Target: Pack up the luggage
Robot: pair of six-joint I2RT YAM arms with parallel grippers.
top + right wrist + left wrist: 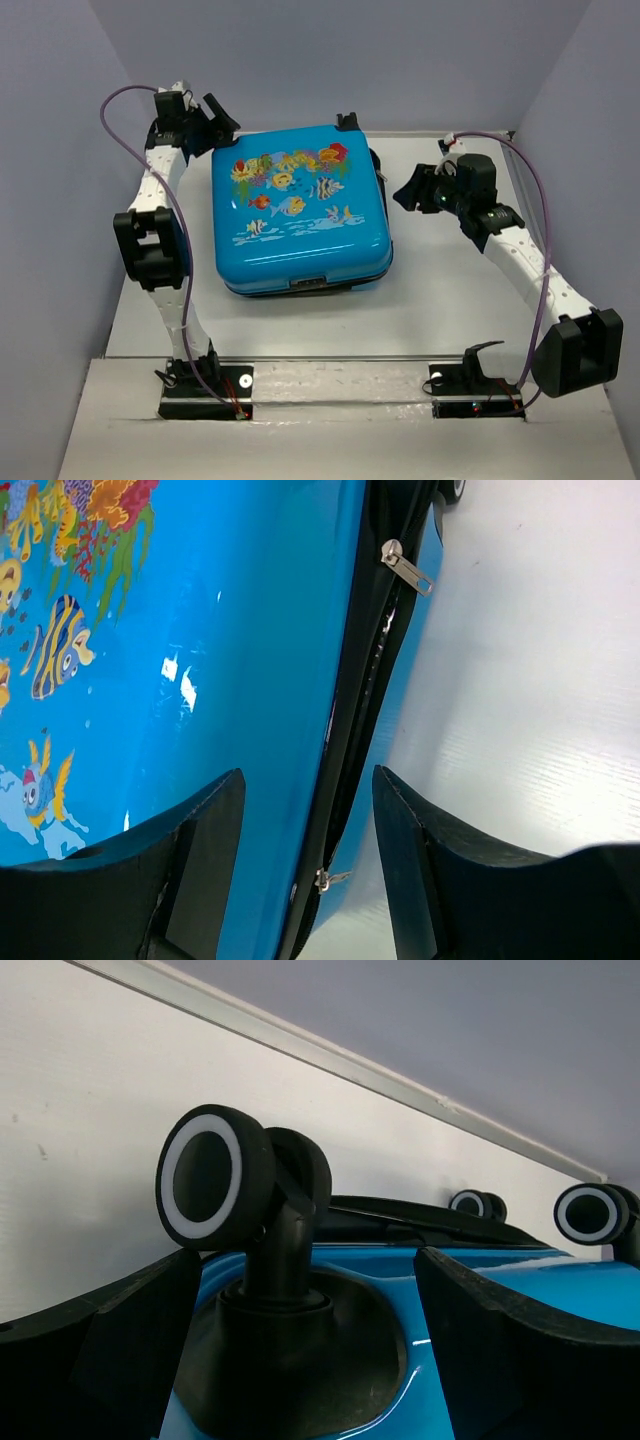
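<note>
The desk [440, 310] carries one thing, the luggage [300, 215]. It lies flat with its fish-and-coral face up and the lid down, toward the far edge and somewhat left of the desk's middle. The left end effector [225, 128] sits at the case's far left corner with its jaws spread wide and nothing held. In its wrist view a black caster wheel [212, 1175] stands between and beyond the fingers [110, 1340], apparently untouched. The right end effector [408, 188] hovers just beside the case's right edge, well short of the desk's right edge. Its jaws are moderately parted and empty, pointing down along the black zipper seam [360, 710]. One zipper pull [405, 565] hangs at the farther end of that seam and a second pull [328, 879] lies close to the fingers; the track between them looks slack and possibly unzipped, though I cannot tell for sure. With the lid down, closing the zip appears to be the step in hand. The next move likely calls for a narrow, precise pinch on the nearer pull, with the left arm steadying the wheel corner.
</note>
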